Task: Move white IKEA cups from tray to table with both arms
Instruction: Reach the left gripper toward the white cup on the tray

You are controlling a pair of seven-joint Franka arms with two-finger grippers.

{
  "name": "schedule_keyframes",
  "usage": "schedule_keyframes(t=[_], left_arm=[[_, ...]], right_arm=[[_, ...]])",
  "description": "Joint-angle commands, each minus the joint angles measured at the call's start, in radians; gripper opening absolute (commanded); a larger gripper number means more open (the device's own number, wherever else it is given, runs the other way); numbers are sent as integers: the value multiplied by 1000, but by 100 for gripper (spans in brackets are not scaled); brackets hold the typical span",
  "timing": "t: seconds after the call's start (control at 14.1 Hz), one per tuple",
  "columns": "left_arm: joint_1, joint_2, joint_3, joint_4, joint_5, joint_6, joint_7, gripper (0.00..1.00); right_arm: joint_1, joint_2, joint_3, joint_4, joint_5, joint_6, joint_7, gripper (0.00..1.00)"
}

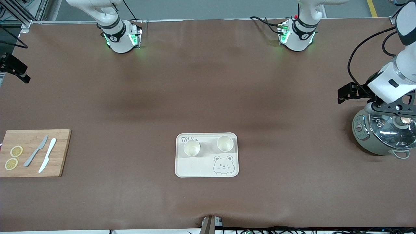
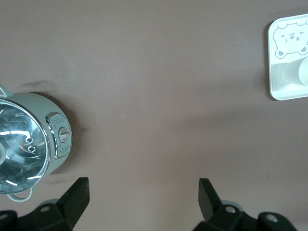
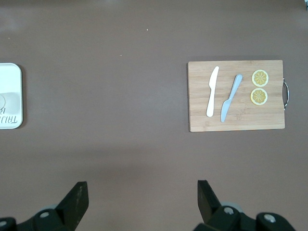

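Two white IKEA cups stand upright on the bear tray (image 1: 195,167), apart from each other. One cup (image 1: 191,148) is toward the right arm's end, the other cup (image 1: 225,143) toward the left arm's end. The tray corner with one cup (image 2: 304,72) shows in the left wrist view. My left gripper (image 1: 345,94) (image 2: 144,192) is open and empty, up over bare table beside the pot. My right gripper (image 1: 14,68) (image 3: 143,195) is open and empty, up over bare table near the cutting board. Both are well away from the cups.
A grey-green pot with a glass lid (image 1: 383,133) (image 2: 29,144) stands at the left arm's end. A wooden cutting board (image 1: 32,152) (image 3: 236,95) with two knives and two lemon slices lies at the right arm's end. The tray's edge (image 3: 12,96) shows in the right wrist view.
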Motion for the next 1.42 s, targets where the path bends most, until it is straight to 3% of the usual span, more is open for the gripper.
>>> schedule_keyframes(t=[0.0, 0.21, 0.57, 0.99, 1.2, 1.35], left_arm=[[4, 1, -4, -1, -14, 7, 1, 100], [-14, 16, -9, -7, -1, 37, 11, 100], [-80, 174, -45, 0, -20, 131, -70, 100], [-181, 399, -58, 221, -63, 193, -274, 100], [-263, 491, -53, 234, -61, 363, -456, 100], [-309, 535, -49, 234, -55, 407, -492, 100]], right_arm=[[-3, 13, 2, 24, 15, -13, -7, 100], [-3, 13, 2, 24, 15, -13, -7, 100], [-5, 13, 2, 24, 15, -13, -7, 100], [-3, 13, 2, 24, 15, -13, -7, 100], [-3, 14, 2, 24, 15, -13, -7, 100], [-3, 17, 2, 24, 15, -13, -7, 100]])
